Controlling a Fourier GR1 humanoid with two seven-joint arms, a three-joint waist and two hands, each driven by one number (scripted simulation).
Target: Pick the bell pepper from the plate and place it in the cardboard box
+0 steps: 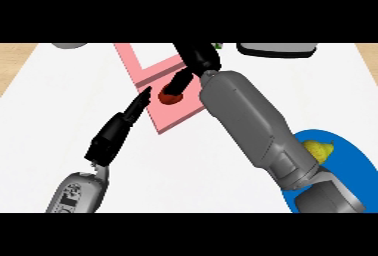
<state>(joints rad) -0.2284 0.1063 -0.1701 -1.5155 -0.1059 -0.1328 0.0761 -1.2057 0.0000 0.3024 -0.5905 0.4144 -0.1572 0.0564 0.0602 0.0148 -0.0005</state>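
Apparently the task is nearly done. A small red bell pepper [170, 98] lies on the flat pink box [177, 116] at the upper centre of the frame. It is well apart from the round blue plate [353, 162] at lower right, which holds a yellow fruit [317, 149]. The right hand [195, 57] touches the pepper from above, but I cannot tell whether it grips. Letting go and withdrawing seem to remain. The left hand [118, 127], fingers straight, points toward the pepper from left of centre.
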